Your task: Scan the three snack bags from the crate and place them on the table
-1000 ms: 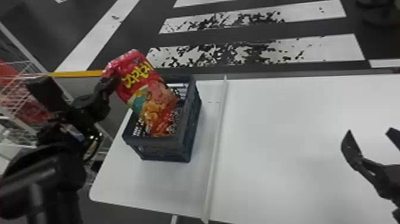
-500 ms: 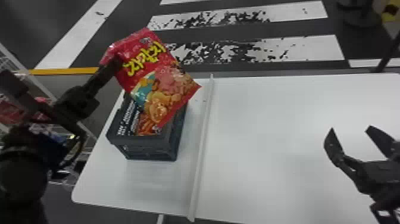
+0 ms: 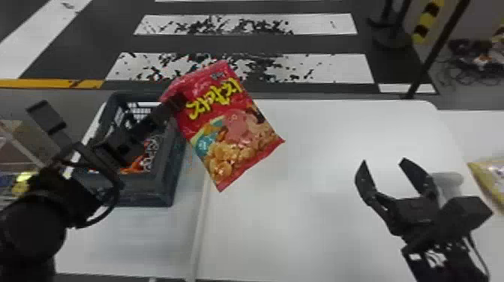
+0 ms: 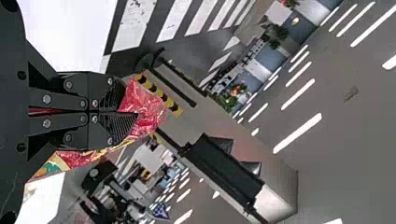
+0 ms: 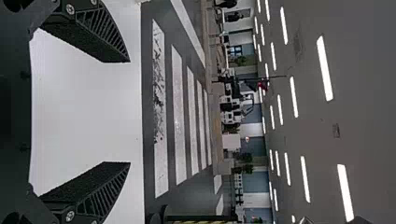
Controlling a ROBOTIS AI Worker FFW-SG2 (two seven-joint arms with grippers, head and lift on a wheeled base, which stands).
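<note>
We find the left gripper (image 3: pixel 174 105), the crate (image 3: pixel 150 193) near it, pinching the red snack bag (image 3: pixel 230 129); the right gripper (image 3: pixel 383 163) is wide.

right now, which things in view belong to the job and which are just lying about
Job:
- red snack bag, held by the left gripper
- crate, orange packet inside
- white table
- right gripper, open
- perhaps the yellow packet, far right

Lying about:
- floor cables
- striped post
</note>
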